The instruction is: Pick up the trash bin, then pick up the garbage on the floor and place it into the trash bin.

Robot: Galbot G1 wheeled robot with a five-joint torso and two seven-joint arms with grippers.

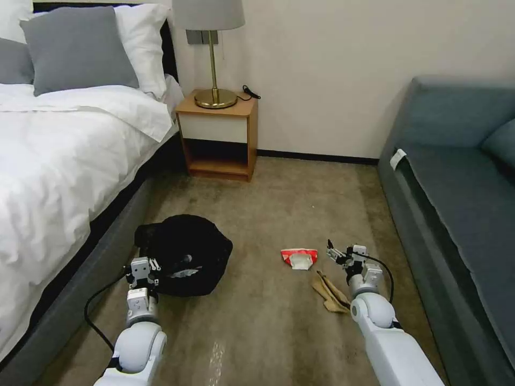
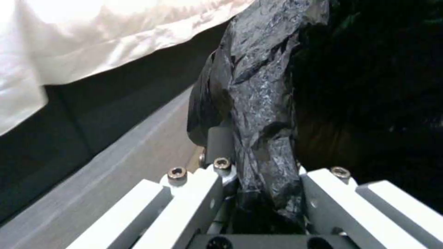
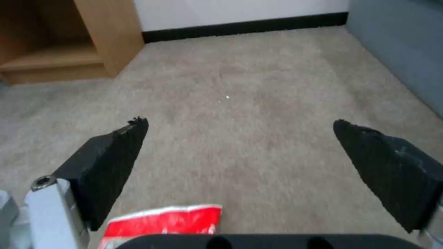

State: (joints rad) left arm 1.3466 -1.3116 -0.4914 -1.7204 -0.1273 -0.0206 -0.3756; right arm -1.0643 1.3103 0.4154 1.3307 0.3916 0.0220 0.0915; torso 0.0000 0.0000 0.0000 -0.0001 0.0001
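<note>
Trash bin (image 1: 188,254) hangs above the carpet beside the bed (image 1: 64,161), its white body hidden under black bag, pinched by the left gripper (image 2: 258,173). Right gripper (image 3: 240,138), fingers wide, hovers just beside the red-and-white packet (image 1: 299,258) and tan scrap (image 1: 328,294).

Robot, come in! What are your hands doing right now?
Left gripper shut on trash bin rim. Right gripper open, beside red-and-white packet. Tan scrap near right arm. Nothing blocking.
</note>
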